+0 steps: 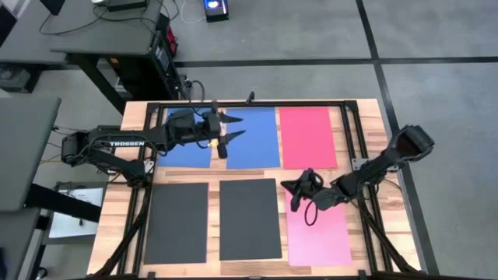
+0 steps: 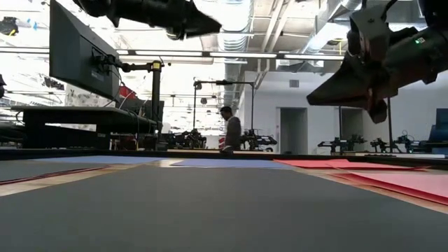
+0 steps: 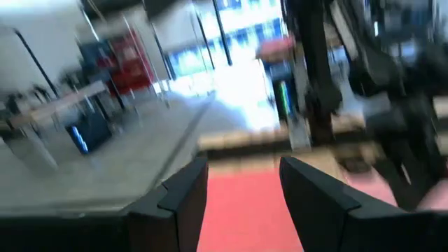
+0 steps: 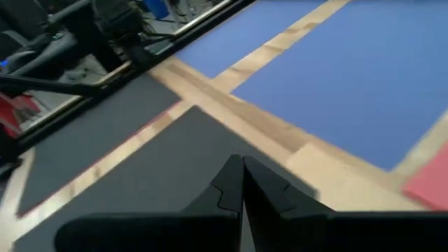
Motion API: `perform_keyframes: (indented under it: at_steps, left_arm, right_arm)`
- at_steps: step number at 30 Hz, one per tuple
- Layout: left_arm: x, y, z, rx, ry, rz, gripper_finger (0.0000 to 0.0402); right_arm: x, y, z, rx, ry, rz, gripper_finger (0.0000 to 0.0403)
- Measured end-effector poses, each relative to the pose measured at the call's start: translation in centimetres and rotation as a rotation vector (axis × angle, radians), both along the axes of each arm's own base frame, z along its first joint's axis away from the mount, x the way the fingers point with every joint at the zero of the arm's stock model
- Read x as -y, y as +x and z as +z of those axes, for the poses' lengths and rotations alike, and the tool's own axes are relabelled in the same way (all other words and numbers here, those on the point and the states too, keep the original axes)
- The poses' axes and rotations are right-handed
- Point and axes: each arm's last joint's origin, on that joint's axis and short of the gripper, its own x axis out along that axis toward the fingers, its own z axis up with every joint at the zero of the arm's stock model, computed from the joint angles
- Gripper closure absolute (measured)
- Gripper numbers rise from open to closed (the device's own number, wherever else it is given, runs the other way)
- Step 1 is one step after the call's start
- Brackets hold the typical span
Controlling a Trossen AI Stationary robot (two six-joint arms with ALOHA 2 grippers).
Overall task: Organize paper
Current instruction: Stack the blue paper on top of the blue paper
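Six sheets lie flat on the table [image 1: 359, 128] in two rows with bare wood strips between: two blue sheets [image 1: 250, 138] and a red sheet [image 1: 308, 137] along the far edge; two dark grey sheets [image 1: 249, 218] and a pink sheet [image 1: 319, 232] along the near edge. The left gripper [image 1: 231, 131], fingers spread and holding nothing, hangs over the gap between the blue sheets; the right gripper [image 1: 289, 186], fingers pressed together and seemingly empty, sits above the pink sheet's far corner. Only the low view shows both grippers raised off the paper, and a person [image 2: 230, 131] in the room beyond.

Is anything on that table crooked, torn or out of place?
Nothing stands out. The two blue sheets, the red sheet, the two dark grey sheets and the pink sheet lie flat in two tidy rows, with wood showing between most of them. No tears are visible.
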Motion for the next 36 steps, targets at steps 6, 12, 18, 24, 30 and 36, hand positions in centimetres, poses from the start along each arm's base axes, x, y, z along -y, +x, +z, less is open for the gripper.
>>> perform_keyframes:
  at_steps: [6,12,18,24,30,36]
  left_arm:
    - [0.4,-0.1,1.4,0.143,0.025,-0.014,0.024]
    - [0.7,-0.2,2.3,0.233,0.059,-0.029,0.024]
    - [1.4,-0.3,3.0,0.3,0.126,-0.041,0.0249]
    - [2.3,-0.4,3.7,0.361,0.218,-0.043,0.0333]
    - [2.5,-0.4,3.8,0.356,0.277,-0.034,0.0393]
    - [2.2,-0.4,3.7,0.348,0.245,-0.032,0.0401]
  right_arm:
    - [-1.8,2.1,1.1,0.03,0.005,0.036,0.0403]
    - [-3.2,4.4,2.0,0.044,-0.025,0.055,0.0403]
    - [-4.3,6.1,1.4,0.04,-0.008,0.052,0.0403]
    - [-5.5,7.5,0.4,0.024,-0.008,0.059,0.0403]
    - [-5.7,8.2,0.6,0.022,-0.037,0.064,0.0403]
    - [-6.2,8.2,0.9,0.011,-0.081,0.091,0.0403]
